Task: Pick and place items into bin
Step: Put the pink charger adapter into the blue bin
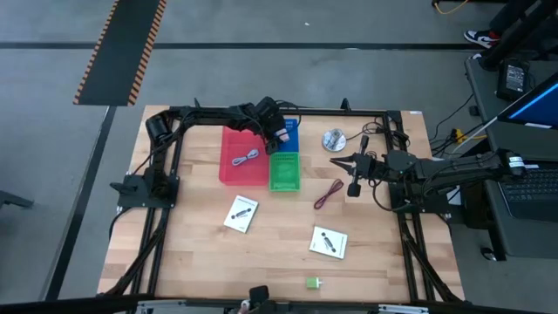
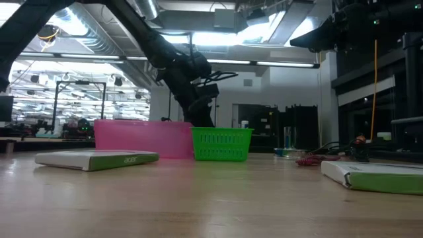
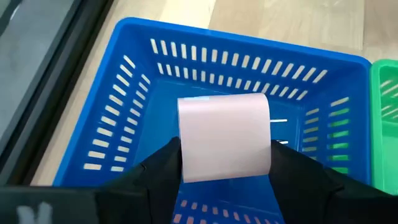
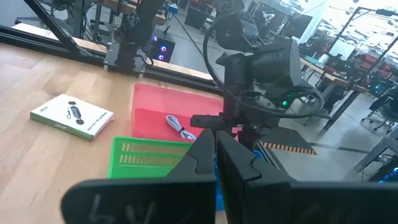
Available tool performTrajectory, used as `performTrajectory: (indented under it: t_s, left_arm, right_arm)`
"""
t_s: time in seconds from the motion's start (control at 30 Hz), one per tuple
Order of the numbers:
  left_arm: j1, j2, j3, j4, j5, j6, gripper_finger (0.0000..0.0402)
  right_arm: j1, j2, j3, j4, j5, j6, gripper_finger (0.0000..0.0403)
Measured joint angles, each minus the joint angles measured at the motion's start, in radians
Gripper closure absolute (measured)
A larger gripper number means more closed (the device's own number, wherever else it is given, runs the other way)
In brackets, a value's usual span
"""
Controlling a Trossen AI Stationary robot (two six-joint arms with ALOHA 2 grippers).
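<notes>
My left gripper (image 3: pixel 225 152) hangs over the blue bin (image 3: pixel 127 93), shut on a pale pink block (image 3: pixel 224 124); in the high view it is at the bin (image 1: pixel 290 139) near the table's far edge. A grey-blue cable (image 1: pixel 246 159) lies in the red bin (image 1: pixel 228 170). A dark red cable (image 1: pixel 329 194), two white cards (image 1: pixel 241 214) (image 1: pixel 330 242) and a small green block (image 1: pixel 313 283) lie flat on the table. My right gripper (image 1: pixel 340 162) is shut, held above the table right of the green bin (image 1: pixel 284 173), touching nothing. My left gripper pinches the pink block between its two fingers (image 3: pixel 166 163), one on each opposite side face (image 3: pixel 186 155). The fingers come from above, slanting down into the blue bin. The block is lifted clear, over the bin's floor.
The red, green and blue bins stand together at the table's far middle. A round silver disc (image 1: pixel 333 139) lies right of the blue bin, close to my right gripper. Black frame rails run along the table's sides. Bare wood lies between the cards and the near edge.
</notes>
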Motion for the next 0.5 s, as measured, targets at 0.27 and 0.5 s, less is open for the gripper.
performTrajectory:
  t_s: [0.27, 0.5]
  left_arm:
    - [0.000, -0.001, 0.000, -0.001, 0.000, -0.012, 0.0181]
    - [0.000, -0.002, 0.000, -0.002, 0.000, -0.044, 0.0178]
  right_arm:
    - [0.000, 0.000, 0.000, -0.001, 0.000, 0.000, 0.0402]
    - [0.000, 0.000, 0.000, -0.001, 0.000, 0.001, 0.0402]
